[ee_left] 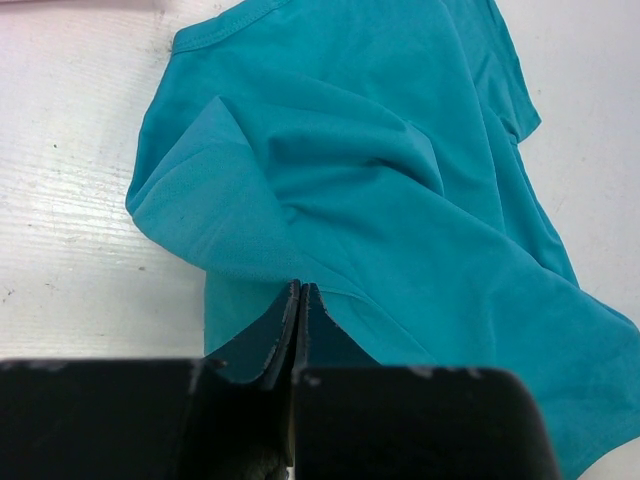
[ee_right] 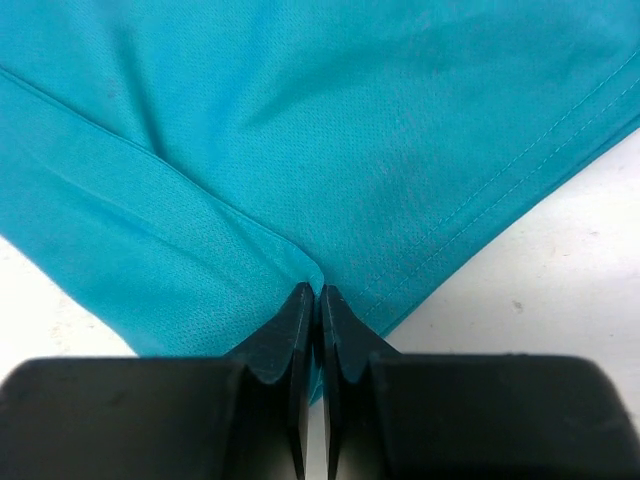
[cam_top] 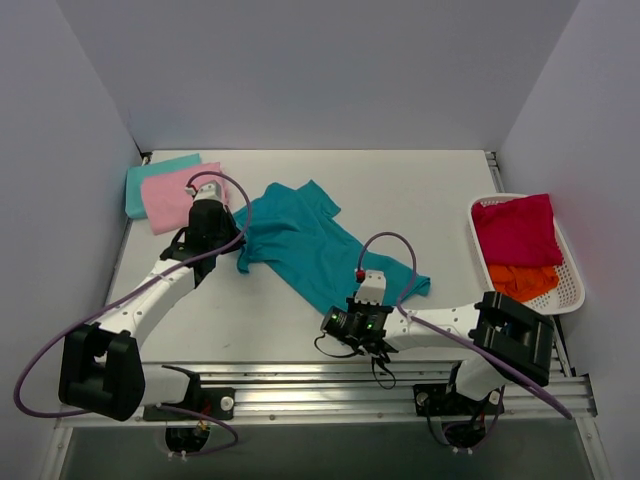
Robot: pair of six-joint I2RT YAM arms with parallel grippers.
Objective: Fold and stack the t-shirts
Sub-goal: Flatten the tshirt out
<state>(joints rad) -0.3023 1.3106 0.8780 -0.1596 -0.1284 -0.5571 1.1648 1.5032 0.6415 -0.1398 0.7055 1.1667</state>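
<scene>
The deep teal t-shirt (cam_top: 305, 240) lies crumpled and stretched diagonally across the middle of the table. My left gripper (cam_top: 241, 252) is shut on its upper left edge; in the left wrist view the jaws (ee_left: 301, 287) pinch a fold of the teal cloth (ee_left: 380, 170). My right gripper (cam_top: 340, 318) is shut on the shirt's near hem; in the right wrist view the jaws (ee_right: 318, 292) pinch the teal cloth (ee_right: 330, 130) close to a hem corner. A folded pink shirt (cam_top: 175, 195) lies on a folded pale aqua shirt (cam_top: 140, 182) at the back left.
A white lattice basket (cam_top: 572, 290) stands at the right edge, holding a crimson shirt (cam_top: 515, 230) and an orange shirt (cam_top: 522, 280). White walls close the table on the left, back and right. A metal rail runs along the near edge.
</scene>
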